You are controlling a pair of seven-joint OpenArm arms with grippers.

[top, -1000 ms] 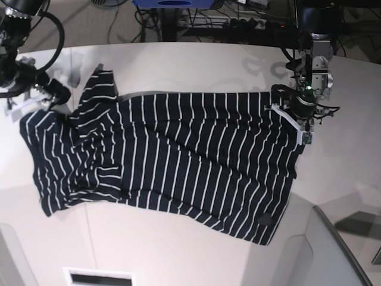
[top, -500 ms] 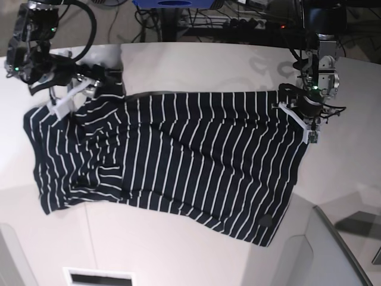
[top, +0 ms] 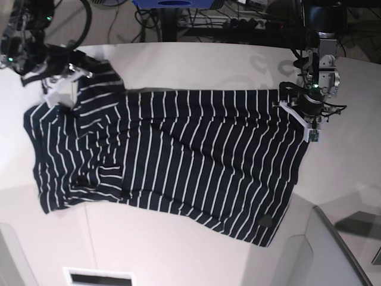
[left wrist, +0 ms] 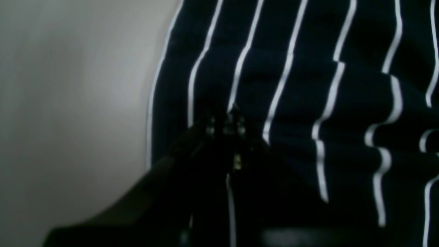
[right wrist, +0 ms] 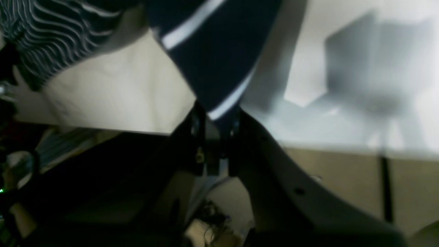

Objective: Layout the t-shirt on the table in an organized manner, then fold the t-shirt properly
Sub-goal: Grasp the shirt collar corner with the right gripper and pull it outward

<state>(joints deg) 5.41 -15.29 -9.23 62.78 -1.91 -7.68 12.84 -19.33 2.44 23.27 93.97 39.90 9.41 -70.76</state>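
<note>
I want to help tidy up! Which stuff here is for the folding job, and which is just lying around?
For the job:
- soft dark navy t-shirt with thin white stripes
- big smooth white table
- left gripper and right gripper, both shut on the shirt

Just lying around:
- tangled black cables behind the table

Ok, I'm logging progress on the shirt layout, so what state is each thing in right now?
t-shirt: spread mostly flat on the table, unfolded, bunched and wrinkled at the sleeve end, pinched at two edges.
left gripper: shut on the t-shirt's edge.
right gripper: shut on the t-shirt's sleeve end, cloth lifted a little there.
table: bears the t-shirt.
</note>
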